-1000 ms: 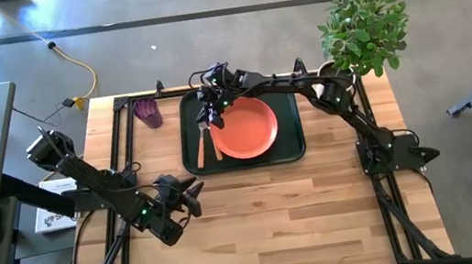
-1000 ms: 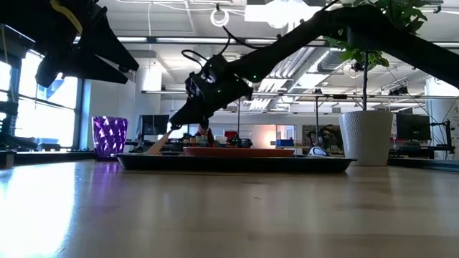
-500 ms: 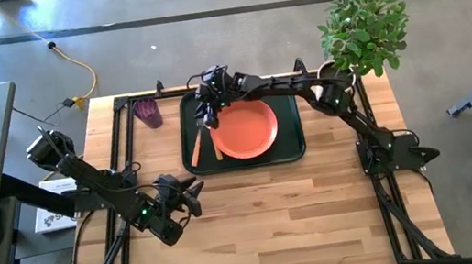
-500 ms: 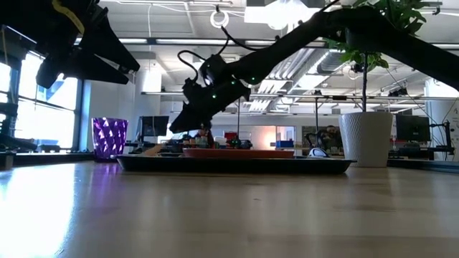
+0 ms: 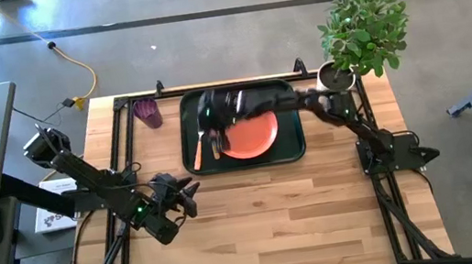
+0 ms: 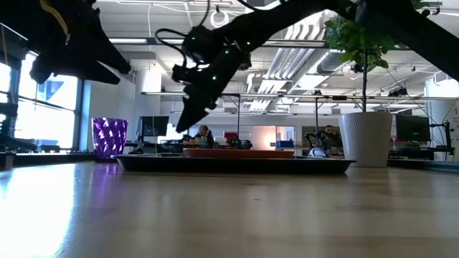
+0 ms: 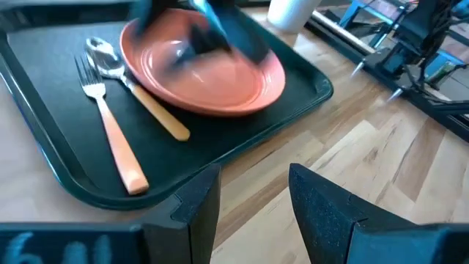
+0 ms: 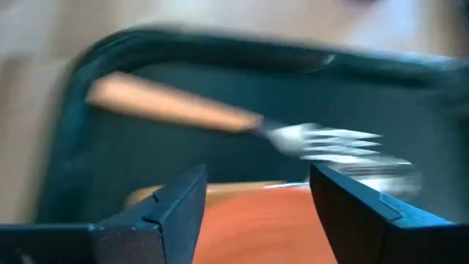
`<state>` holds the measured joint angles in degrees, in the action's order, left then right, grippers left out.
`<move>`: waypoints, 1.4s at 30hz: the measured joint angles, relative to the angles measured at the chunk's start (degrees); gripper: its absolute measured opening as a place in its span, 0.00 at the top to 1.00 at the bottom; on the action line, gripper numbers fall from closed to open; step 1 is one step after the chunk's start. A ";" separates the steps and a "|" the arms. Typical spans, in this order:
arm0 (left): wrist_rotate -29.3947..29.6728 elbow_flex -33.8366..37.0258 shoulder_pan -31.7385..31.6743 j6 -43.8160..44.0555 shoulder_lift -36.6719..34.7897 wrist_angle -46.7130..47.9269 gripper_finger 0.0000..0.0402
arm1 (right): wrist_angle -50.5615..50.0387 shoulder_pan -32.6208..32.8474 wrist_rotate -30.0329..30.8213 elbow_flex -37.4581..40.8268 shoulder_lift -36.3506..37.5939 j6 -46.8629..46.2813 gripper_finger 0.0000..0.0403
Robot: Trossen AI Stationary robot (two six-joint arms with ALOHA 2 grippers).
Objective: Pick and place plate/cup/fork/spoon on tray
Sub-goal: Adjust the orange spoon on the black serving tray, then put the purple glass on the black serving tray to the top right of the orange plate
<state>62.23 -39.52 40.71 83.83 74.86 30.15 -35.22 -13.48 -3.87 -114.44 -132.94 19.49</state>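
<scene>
The dark tray (image 5: 290, 147) lies at the table's far middle. On it sit the coral plate (image 5: 255, 136) and, left of the plate, the fork (image 7: 108, 125) and the spoon (image 7: 143, 103), both lying flat and side by side. The purple cup (image 5: 148, 113) stands on the table left of the tray. My right gripper (image 8: 256, 198) hovers open above the tray's left part, over the fork (image 8: 242, 121), touching nothing. My left gripper (image 7: 253, 209) is open above the table's near left, short of the tray.
A white pot with a green plant (image 5: 361, 31) stands at the table's far right corner, to the right of the tray's right end. Bare wood (image 5: 275, 210) stretches from the tray to the near edge.
My right gripper has opened and let go of the fork, then moved sideways above the tray's left part. The fork, earlier tilted with one end raised, now lies flat on the tray beside the spoon.
</scene>
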 joint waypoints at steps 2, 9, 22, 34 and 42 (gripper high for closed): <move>1.39 -0.03 0.64 -0.02 -1.13 2.73 0.62 | -0.66 3.31 1.97 0.08 -0.95 -1.81 0.47; 2.58 -0.07 1.77 0.11 -3.73 5.49 0.62 | 3.33 11.12 21.75 0.07 -4.77 -4.02 0.67; 3.13 -0.07 2.06 -0.57 -3.67 5.42 0.62 | -4.55 11.26 24.97 -0.02 -5.84 -11.08 0.96; 2.71 -0.07 -0.96 -6.69 -4.95 5.55 0.62 | -2.41 10.81 18.38 -0.26 -7.09 -10.18 1.00; 2.33 -0.07 -1.38 -9.63 -7.41 5.49 0.62 | -2.68 12.82 18.01 -0.24 -7.04 -9.51 1.00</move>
<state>64.56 -39.59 39.33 74.20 67.45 35.64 -37.91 -0.66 14.14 -114.67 -139.98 9.98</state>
